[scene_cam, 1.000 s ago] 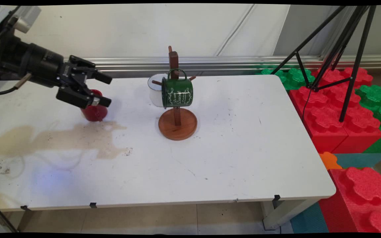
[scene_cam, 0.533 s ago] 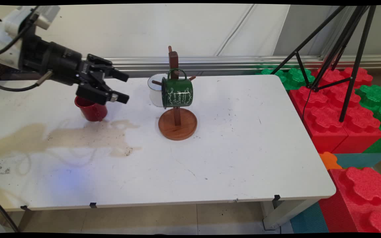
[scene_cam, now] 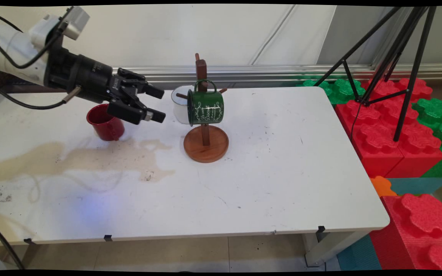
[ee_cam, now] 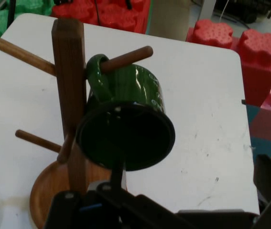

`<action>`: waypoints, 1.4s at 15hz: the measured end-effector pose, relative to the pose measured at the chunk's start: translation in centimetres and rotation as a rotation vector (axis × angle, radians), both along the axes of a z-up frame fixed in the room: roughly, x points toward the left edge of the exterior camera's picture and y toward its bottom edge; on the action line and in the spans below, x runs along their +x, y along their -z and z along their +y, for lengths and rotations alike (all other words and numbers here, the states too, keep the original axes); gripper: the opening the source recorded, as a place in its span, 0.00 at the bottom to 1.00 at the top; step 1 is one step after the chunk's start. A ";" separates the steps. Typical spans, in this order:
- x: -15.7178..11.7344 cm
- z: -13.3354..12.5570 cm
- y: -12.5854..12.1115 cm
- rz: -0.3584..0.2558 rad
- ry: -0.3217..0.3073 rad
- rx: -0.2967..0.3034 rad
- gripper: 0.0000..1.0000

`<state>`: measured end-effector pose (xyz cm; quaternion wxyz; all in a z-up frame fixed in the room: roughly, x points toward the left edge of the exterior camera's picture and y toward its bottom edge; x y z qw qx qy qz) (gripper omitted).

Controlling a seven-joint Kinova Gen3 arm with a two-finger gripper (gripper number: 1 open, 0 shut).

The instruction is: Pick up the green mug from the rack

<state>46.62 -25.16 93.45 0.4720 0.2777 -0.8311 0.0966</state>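
The robot's jaws (scene_cam: 159, 103) are seen spread wide and empty above the left half of the white surface (scene_cam: 282, 161), pointed rightward at a wooden mug stand (scene_cam: 205, 130) near the middle. A green mug (scene_cam: 205, 106) is hung by its handle on one of the stand's pegs, its mouth turned toward the jaws; in the hand view the mug (ee_cam: 125, 129) fills the centre, with the stand's post (ee_cam: 70, 95) just to its left. A white mug (scene_cam: 178, 104) is left standing on the surface behind the stand, to its left, partly hidden behind the green one. A red cup (scene_cam: 105, 123) is left standing on the surface below and behind the jaws, apart from them. The arm's brownish shadow (scene_cam: 90, 159) is spread across the near-left part of the surface, in front of the red cup. A black tripod (scene_cam: 393, 57) and red and green foam blocks (scene_cam: 397, 142) are seen off the right edge.

The jaws are held near the green mug's rim, though contact cannot be made out. A risk may be judged here: the stand looks light and top-heavy, so a sideways knock from either finger against the post or a hung mug could tip it, or slip a mug off its peg. The gripper's body hangs close to the red cup, which could be caught and upset.
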 end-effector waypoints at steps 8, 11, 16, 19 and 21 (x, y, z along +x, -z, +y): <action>-1.0 -0.8 3.1 0.042 -0.030 0.034 1.00; -1.3 -1.0 3.7 0.059 -0.042 0.038 1.00; -1.9 -1.4 4.6 0.094 -0.068 0.043 1.00; -2.3 -1.5 5.1 0.118 -0.086 0.045 1.00; -2.5 -1.6 5.3 0.134 -0.097 0.046 1.00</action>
